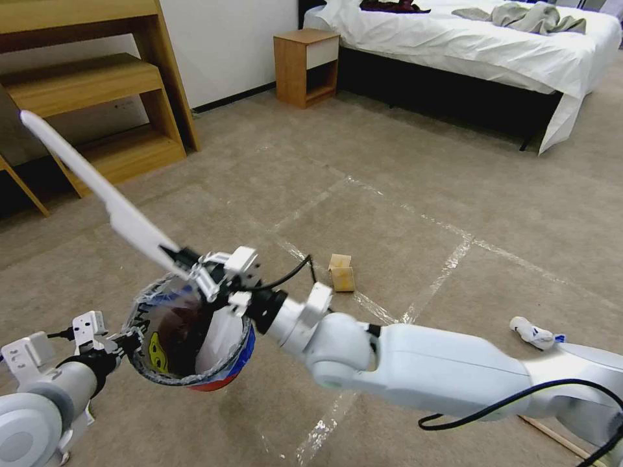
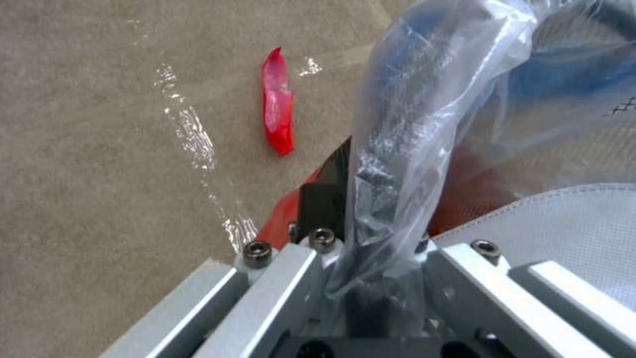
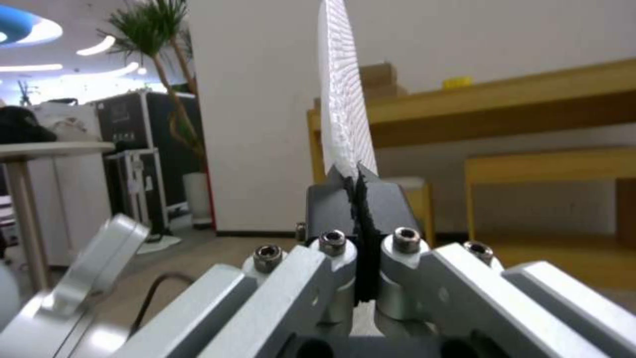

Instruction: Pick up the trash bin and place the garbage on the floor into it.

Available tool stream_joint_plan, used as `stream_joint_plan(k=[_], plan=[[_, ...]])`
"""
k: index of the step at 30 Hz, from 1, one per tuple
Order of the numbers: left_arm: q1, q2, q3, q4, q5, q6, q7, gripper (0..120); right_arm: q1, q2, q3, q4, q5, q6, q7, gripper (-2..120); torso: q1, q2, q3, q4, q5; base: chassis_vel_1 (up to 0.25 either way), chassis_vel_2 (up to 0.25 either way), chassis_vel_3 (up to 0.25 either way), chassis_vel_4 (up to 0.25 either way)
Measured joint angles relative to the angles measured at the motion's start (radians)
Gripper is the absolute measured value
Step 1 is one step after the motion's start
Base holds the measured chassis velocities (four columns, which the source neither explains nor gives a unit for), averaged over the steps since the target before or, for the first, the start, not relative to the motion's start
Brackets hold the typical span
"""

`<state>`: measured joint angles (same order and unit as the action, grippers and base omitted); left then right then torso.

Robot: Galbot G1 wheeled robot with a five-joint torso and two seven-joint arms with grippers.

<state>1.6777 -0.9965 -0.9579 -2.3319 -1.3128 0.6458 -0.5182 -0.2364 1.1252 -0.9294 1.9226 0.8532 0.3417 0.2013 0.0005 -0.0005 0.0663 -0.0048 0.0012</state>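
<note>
slipper (image 1: 97, 188) above trash bin (image 1: 188, 337) | paper bag (image 1: 342, 272) right, beyond

Trash bin (image 1: 224, 378): red base, blue band, grey translucent liner, yellow cartoon face print inside. Slipper (image 1: 97, 185): white, fine woven texture. Floor (image 1: 402, 175): beige-brown carpet crossed by shiny clear tape strips. Wrapper (image 2: 278, 102): bright red. Paper bag (image 1: 341, 272): tan. Fingers (image 3: 331, 199): black pads, silver links.

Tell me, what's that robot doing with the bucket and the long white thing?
It's tidying up. Its left pincer is clamped on the bag-lined rim of the trash bin, holding it off the carpet. Its right pincer grips a flat white slipper by one end, above the bin. A small tan bag and a red wrapper lie on the floor.
</note>
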Motion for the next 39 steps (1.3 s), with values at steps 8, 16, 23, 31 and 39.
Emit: stream_joint_plan(k=[8, 16, 23, 31, 39], plan=[[-0.001, 0.0, -0.003, -0.007, -0.002, -0.004, -0.001, 1, -0.049, -0.011, -0.021, -0.022, -0.034, 0.0, 0.001, 0, 0.0, 0.0, 0.0, -0.0003, 0.0001, 0.0, 0.0, 0.0, 0.0], [0.003, -0.002, -0.006, -0.022, -0.005, -0.006, -0.004, 1, -0.119, -0.047, -0.021, -0.039, -0.074, 0.0, 0.0, 0, 0.0, 0.0, 0.0, -0.0001, 0.0002, 0.0, 0.0, 0.0, 0.0], [0.009, -0.005, -0.01, -0.03, -0.005, -0.008, -0.004, 1, -0.159, -0.053, -0.019, -0.072, -0.108, 0.01, -0.007, 0, 0.0, 0.0, 0.0, 0.0, 0.0002, 0.0, 0.0, 0.0, 0.0], [0.009, -0.009, -0.011, -0.036, -0.005, -0.011, -0.005, 1, -0.169, -0.043, -0.025, -0.086, -0.124, 0.01, -0.004, 0, 0.0, 0.0, 0.0, 0.0, 0.0002, 0.0, 0.0, 0.0, 0.0], [0.005, -0.015, -0.01, -0.036, -0.003, -0.013, -0.005, 1, -0.172, -0.032, -0.039, -0.099, -0.137, 0.007, 0.006, 0, 0.0, 0.0, 0.0, -0.0001, 0.0001, 0.0, 0.0, 0.0, 0.0]])
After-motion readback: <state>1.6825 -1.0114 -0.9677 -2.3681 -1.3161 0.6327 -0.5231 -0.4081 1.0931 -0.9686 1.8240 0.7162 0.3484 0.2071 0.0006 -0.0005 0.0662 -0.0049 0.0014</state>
